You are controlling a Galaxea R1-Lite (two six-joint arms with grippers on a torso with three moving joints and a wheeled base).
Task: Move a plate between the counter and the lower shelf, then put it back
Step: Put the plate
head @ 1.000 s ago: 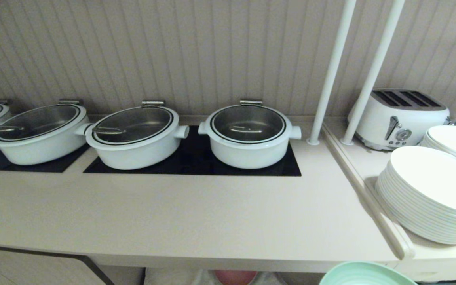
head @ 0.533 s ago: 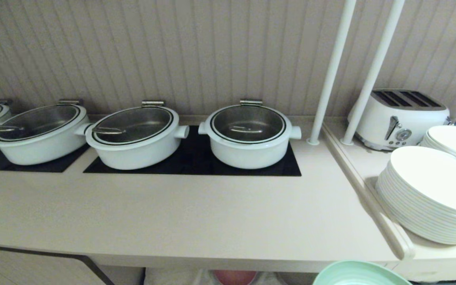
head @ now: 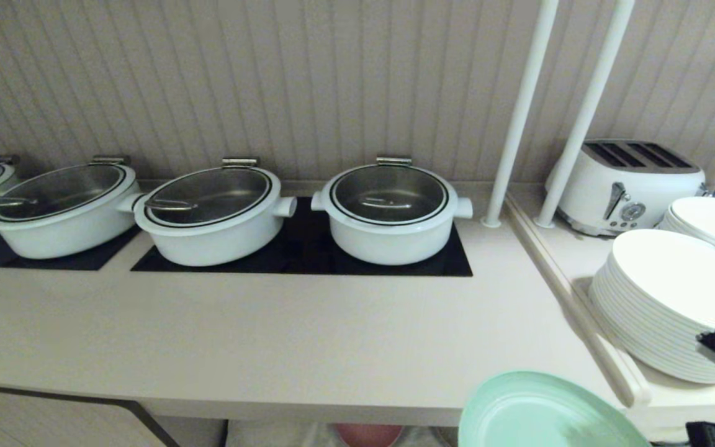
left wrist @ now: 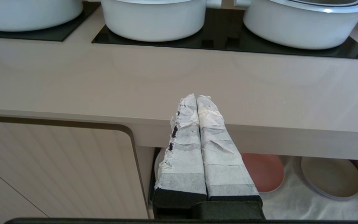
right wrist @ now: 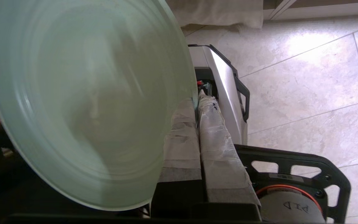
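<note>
Mint-green, round, shallow plastic plate (head: 547,413) at 5 o'clock of the head view, clear of the long pale beige counter (head: 283,347), overlapping its thick front edge. Clamped by its rim between the tape-wrapped fingers (right wrist: 182,140) of the right gripper (right wrist: 196,98), tilted steeply in the right wrist view over pale floor tiles (right wrist: 306,77). Behind on the counter at 10 to 12 o'clock: four white lidded pots (head: 391,214) on black glass cooktop panels (head: 308,261). At 3 o'clock: stacked white plates (head: 674,304) and a white toaster (head: 624,183) on a raised ledge, beside two white poles (head: 522,112). Left gripper (left wrist: 196,97) parked before the counter edge, fingers pressed together, empty. Beneath the edge, the cloth-lined lower shelf (left wrist: 291,202) with a pink plate (left wrist: 264,171) and a beige plate (left wrist: 331,177).
</note>
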